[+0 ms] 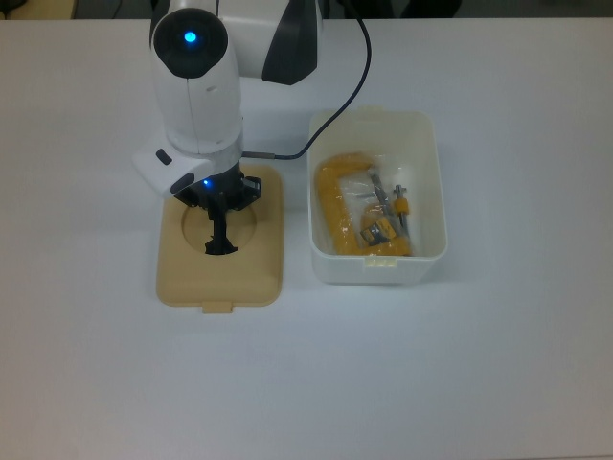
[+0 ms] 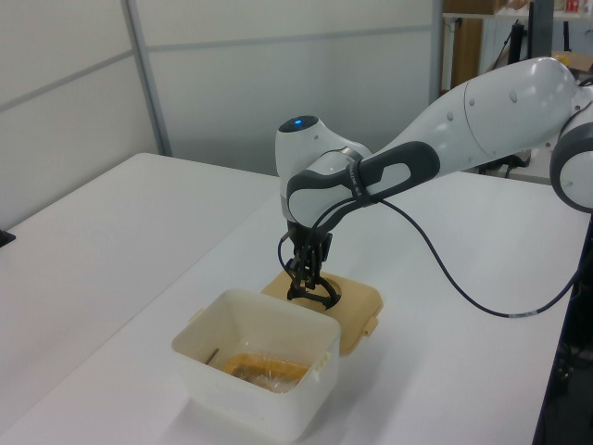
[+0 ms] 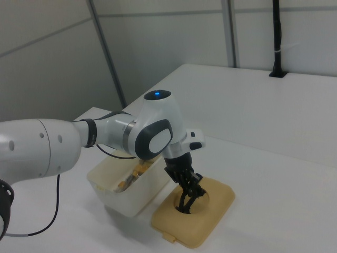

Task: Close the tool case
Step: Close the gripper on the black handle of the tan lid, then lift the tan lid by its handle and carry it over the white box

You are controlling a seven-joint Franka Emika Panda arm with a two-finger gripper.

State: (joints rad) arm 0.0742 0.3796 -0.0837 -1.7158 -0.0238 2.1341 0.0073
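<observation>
- My fingers (image 1: 222,213) are drawn in tight together around the upright black handle (image 1: 220,238) of the lid, down inside its round recess; in the left view (image 2: 309,278) and the right view (image 3: 190,191) they pinch the top of that handle from both sides.
- The desk (image 1: 498,364) is the biggest thing here, a plain white surface that carries everything; in the left view (image 2: 111,241) it runs back toward a pale panelled wall.
- My arm (image 1: 196,86) is next in size: white shells with dark joints and a blue light on top, reaching down over the lid. In the left view (image 2: 500,120) it comes in from the left view's right, and in the right view (image 3: 52,142) from the right view's left.
- A black cable (image 1: 356,86) loops from my wrist across the desk, passing over the far corner of the tub in the top view.
- The white tub (image 1: 433,172) of the tool case stands open on the desk, at the top view's right of the lid, close beside it but not touching. In the left view (image 2: 232,389) it sits nearest the camera, with the lid behind it.
- The beige lid (image 1: 249,278) lies flat on the desk, recess up, with a small tab at its near edge in the top view. The right view (image 3: 210,221) shows it in front of the tub.
- A yellow clamp (image 1: 335,196) lies inside the tub, with some small metal parts in clear wrapping beside it.
</observation>
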